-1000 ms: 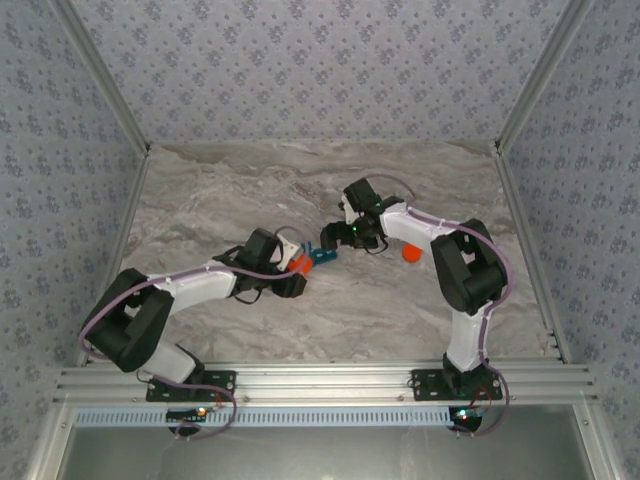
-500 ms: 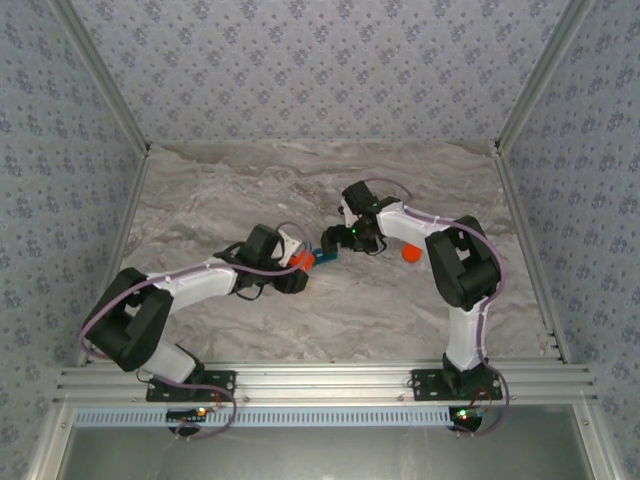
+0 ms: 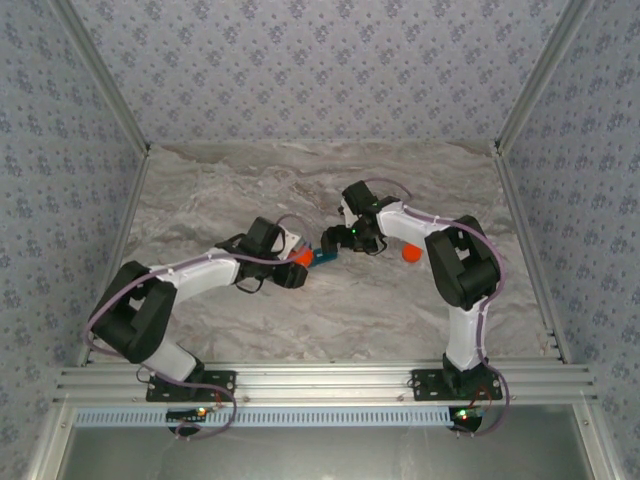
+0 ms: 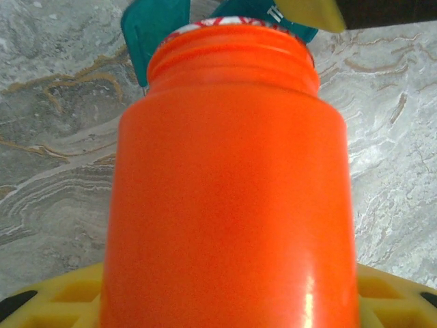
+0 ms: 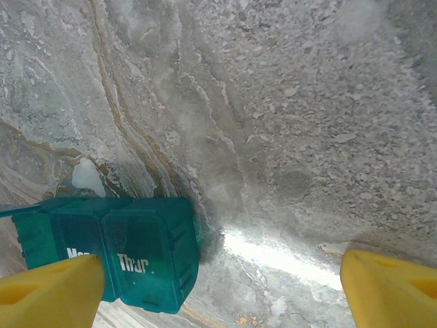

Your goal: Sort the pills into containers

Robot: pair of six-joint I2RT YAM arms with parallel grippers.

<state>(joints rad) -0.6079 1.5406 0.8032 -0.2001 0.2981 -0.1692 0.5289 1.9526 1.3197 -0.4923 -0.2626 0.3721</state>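
— Grip on the left?
— Firm: the left gripper (image 3: 296, 264) clasps the bottle (image 4: 232, 191), its uncapped mouth tipped at the box (image 5: 136, 249).
— And the other?
— The right gripper (image 5: 218, 290) gapes wide, holding nothing; one finger (image 5: 48, 290) is right at the box, the other well apart. The box sits on the table (image 3: 400, 310) between both grippers, a lid (image 4: 153, 31) raised.

Arms reach inward; left gripper (image 3: 297, 262) clamps the orange bottle (image 4: 232, 191), right gripper (image 5: 225, 287) (angled downward) gapes wide.
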